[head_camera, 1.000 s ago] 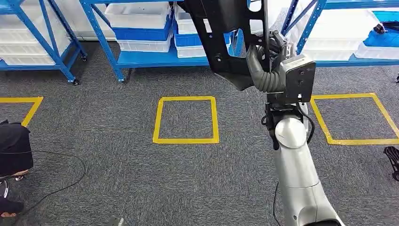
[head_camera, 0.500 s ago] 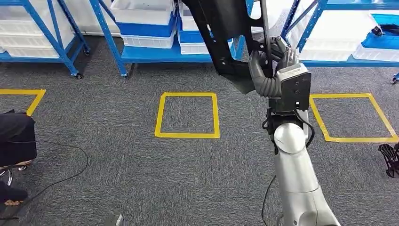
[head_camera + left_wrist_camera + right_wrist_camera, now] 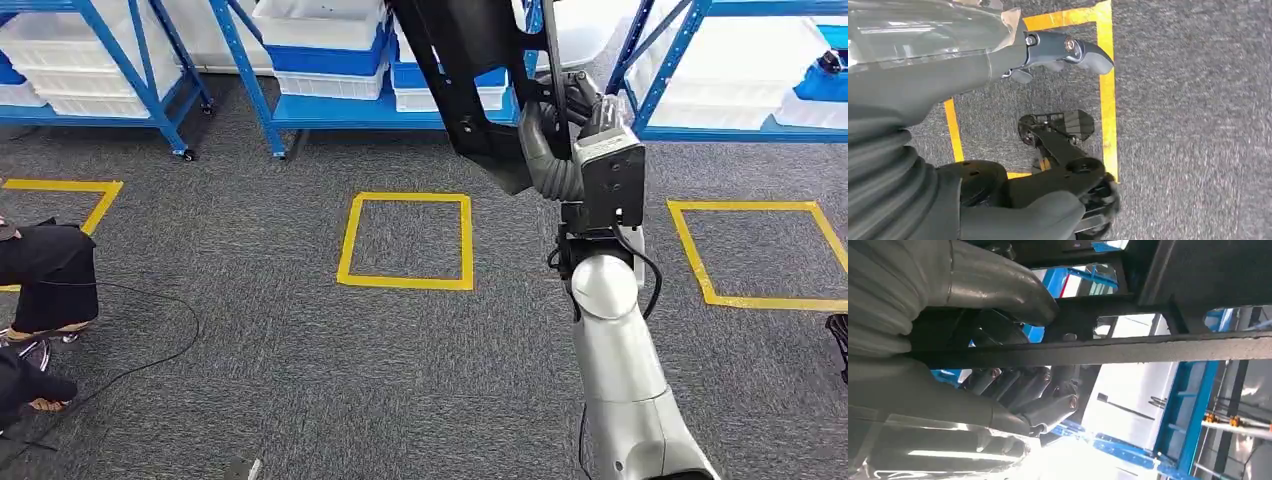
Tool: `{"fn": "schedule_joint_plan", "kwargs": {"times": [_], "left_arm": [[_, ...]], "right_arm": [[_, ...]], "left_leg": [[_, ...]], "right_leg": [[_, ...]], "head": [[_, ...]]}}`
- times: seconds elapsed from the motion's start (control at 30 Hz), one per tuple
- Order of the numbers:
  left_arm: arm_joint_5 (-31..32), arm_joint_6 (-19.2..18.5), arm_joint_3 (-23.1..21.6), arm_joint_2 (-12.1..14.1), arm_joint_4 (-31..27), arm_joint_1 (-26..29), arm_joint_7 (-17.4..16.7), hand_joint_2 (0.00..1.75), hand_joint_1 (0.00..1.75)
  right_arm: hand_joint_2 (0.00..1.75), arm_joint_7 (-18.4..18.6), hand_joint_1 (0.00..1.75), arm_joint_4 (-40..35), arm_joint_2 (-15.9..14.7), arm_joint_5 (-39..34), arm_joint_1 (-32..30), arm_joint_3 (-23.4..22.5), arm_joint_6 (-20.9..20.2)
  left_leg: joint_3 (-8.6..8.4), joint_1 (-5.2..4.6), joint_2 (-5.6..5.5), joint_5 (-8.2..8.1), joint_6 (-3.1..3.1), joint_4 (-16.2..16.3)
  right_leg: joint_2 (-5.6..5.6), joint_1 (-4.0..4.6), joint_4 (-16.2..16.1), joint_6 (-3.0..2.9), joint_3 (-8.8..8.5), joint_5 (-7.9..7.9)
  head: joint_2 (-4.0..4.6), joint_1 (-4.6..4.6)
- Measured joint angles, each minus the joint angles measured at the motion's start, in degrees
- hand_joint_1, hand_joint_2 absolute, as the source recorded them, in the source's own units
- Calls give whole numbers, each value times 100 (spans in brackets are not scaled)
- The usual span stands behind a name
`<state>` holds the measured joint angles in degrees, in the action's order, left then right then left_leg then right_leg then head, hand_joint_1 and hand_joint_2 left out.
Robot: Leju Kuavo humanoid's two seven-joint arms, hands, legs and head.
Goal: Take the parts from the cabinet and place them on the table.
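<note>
- We see the right arm (image 3: 618, 380) as a smooth silver tube ending in a rounded silver joint.
- Above that joint sits a dark grey boxy wrist block (image 3: 610, 178) with small screws on its face, and black cables (image 3: 650, 275) loop beside it.
- A grey ribbed cover (image 3: 548, 160) (bellows-like) leads to the right hand (image 3: 1013, 365), which has a thick grey thumb and darker fingers (image 3: 1048, 405) with small round screws.
- The left hand (image 3: 1048, 55) shows a glossy grey casing, a dark finger with a brass-toned screw, and grey ribbing.
</note>
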<state>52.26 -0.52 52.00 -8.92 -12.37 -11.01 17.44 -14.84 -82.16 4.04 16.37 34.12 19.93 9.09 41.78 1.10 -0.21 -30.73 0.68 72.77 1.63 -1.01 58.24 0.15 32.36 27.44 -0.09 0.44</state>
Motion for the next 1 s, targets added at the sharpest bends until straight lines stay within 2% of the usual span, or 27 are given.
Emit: {"fn": "schedule_joint_plan", "kwargs": {"times": [0.03, 0.07, 0.1, 0.13, 0.2, 0.23, 0.27, 0.3, 0.33, 0.4, 0.43, 0.47, 0.53, 0.57, 0.6, 0.63, 0.67, 0.73, 0.77, 0.8, 0.83, 0.9, 0.93, 0.97, 1.0], "left_arm": [[-7, 0, 0, 4, 0, -2, 0, 175, 0], [-7, 0, 0, 4, 0, -7, 0, 175, 0], [-7, 0, -2, 9, 0, -15, 0, 175, 0], [-9, 0, -2, 9, 0, -24, 2, 175, 0], [-9, 0, -2, 4, 0, -25, 2, 175, 0], [-9, 0, -2, 4, 0, -25, 2, 175, 0], [-9, -2, -2, -6, 0, -26, 2, 175, 0], [-9, -2, -2, -11, 0, -27, 2, 175, 0], [-9, 2, 0, -7, 0, -33, -2, 175, 0], [-9, -2, -2, -7, 0, -39, -4, 175, 0], [-11, -2, 0, -7, 0, -38, -7, 175, 0], [-11, -4, 0, -7, 0, -34, -11, 175, 0], [-9, -9, -2, -18, 0, -35, -13, 175, 0], [-9, -9, -2, -24, 0, -35, -13, 175, 0], [-9, -9, -2, -26, 0, -36, -13, 175, 0], [-9, -9, 0, -26, 0, -38, -13, 175, 0], [-9, -11, 0, -28, 0, -36, -17, 175, 0], [-17, -11, -2, -28, 0, -22, -44, 175, 0], [-24, -11, -2, -2, 0, -21, -52, 175, 0], [-24, -20, -2, -4, 0, -20, -57, 175, 0], [-22, -22, -2, -7, 0, -21, -66, 175, 0], [-11, -22, -7, -7, 0, -20, -114, 175, 0], [-7, -22, -7, -7, 2, -15, -131, 175, 0], [-9, -22, -7, -7, 2, -9, -155, 175, 0], [-9, -22, -9, -2, 2, 0, -164, 175, 0]], "right_arm": [[175, 0, 175, 4, 9, 6, 18, 2, 0], [175, 0, 175, 4, 22, 7, 47, 2, 0], [175, -2, 175, 7, 35, 7, 77, 2, 0], [175, -2, 175, 9, 28, 7, 118, 0, 0], [175, 4, 175, 35, 35, 11, 140, 2, 0], [175, 9, 175, 39, 35, 22, 149, 2, 0], [175, 17, 175, 44, 35, 24, 168, 2, 0], [175, 20, 175, 48, 31, 33, 187, 2, 0], [175, 22, 175, 59, 20, 42, 205, 0, 4], [175, 35, 175, 90, -18, 48, 198, 0, 4], [175, 50, 175, 109, -30, 59, 185, 0, 4], [175, 61, 175, 127, -37, 59, 178, 0, 4], [175, 66, 175, 140, -44, 59, 185, 2, 4], [175, 66, 175, 140, -44, 59, 195, 2, 4], [175, 66, 175, 142, -48, 59, 206, 2, 4], [175, 66, 175, 144, -48, 61, 219, 2, 4], [175, 68, 175, 146, -48, 74, 219, 2, 7], [175, 109, 175, 146, -48, 135, 219, 0, 13], [175, 120, 175, 144, -46, 177, 222, 0, 20], [175, 155, 175, 144, -42, 216, 237, 0, 35], [175, 175, 175, 135, -42, 243, 248, -11, 42], [175, 304, 175, 94, -57, 356, 258, -81, 37], [175, 378, 175, 81, -68, 405, 268, -116, 24], [175, 455, 175, 61, -81, 455, 283, -147, 11], [175, 516, 175, 33, -94, 507, 300, -166, 4]], "left_leg": [[-307, -2, 34, 264, -41, -554], [-619, -17, 151, 481, -96, -1110], [-771, -64, 300, 448, -121, -1395], [-776, -95, 287, 454, -132, -1463], [-734, -117, 201, 463, -149, -1447], [-723, -123, 161, 486, -182, -1465], [-754, -56, 130, 548, -244, -1545], [-754, -67, 105, 566, -267, -1560], [-739, -63, 67, 583, -298, -1560], [-724, -64, -32, 589, -306, -1557], [-720, -64, -82, 594, -311, -1556], [-720, -64, -136, 599, -309, -1555], [-724, -64, -248, 611, -292, -1549], [-731, -64, -314, 616, -281, -1544], [-721, -58, -347, 623, -265, -1544], [-691, -95, -402, 622, -224, -1519], [-672, -85, -417, 643, -193, -1528], [-677, -55, -480, 695, -112, -1595], [-660, -60, -481, 684, -94, -1584], [-613, -74, -290, 589, -69, -1489], [-495, -60, -144, 377, -44, -1208], [-83, -8, -48, -86, 37, -266], [80, 14, -31, -210, 72, 96], [116, 42, -11, -192, 101, 186], [10, 71, 13, -63, 125, 2]], "right_leg": [[32, 9, 0, 1, -8, 1], [52, 16, 0, 4, -19, 2], [83, 42, 0, 8, -12, 4], [113, 94, 20, 11, 16, 5], [206, 79, -5, 22, 13, -2], [251, 82, -22, 46, 4, -13], [213, 109, 22, 85, 54, 44], [75, 79, 149, 80, 107, 140], [-60, 68, 572, 37, 281, 357], [-119, 49, 1538, 18, 714, 725], [-128, 49, 1828, 45, 852, 790], [-136, 49, 1820, 85, 853, 745], [-160, 47, 1060, 184, 471, 394], [-233, 33, 391, 213, 145, 138], [-423, 21, -12, 192, -27, 54], [-395, 55, -60, 150, -70, 28], [-353, 54, -52, 126, -55, 18], [-298, 104, -77, 68, -85, -17], [-239, -48, -167, -13, -97, -79], [-195, -42, -181, -44, -102, -102], [-162, -50, -185, -101, -94, -117], [-57, -45, -185, -100, -84, -116], [0, -46, -184, -98, -74, -117], [55, -55, -182, -93, -68, -120], [102, -71, -179, -87, -65, -120]], "head": [[0, -2], [0, 2], [0, 0], [0, -2], [0, -2], [0, 2], [0, -7], [0, -4], [0, -13], [0, -37], [0, -37], [0, -37], [0, -42], [0, -37], [0, -46], [0, -40], [0, -31], [0, -37], [0, -26], [0, -35], [0, 37], [0, 52], [0, 70], [0, 72], [0, 74]]}}
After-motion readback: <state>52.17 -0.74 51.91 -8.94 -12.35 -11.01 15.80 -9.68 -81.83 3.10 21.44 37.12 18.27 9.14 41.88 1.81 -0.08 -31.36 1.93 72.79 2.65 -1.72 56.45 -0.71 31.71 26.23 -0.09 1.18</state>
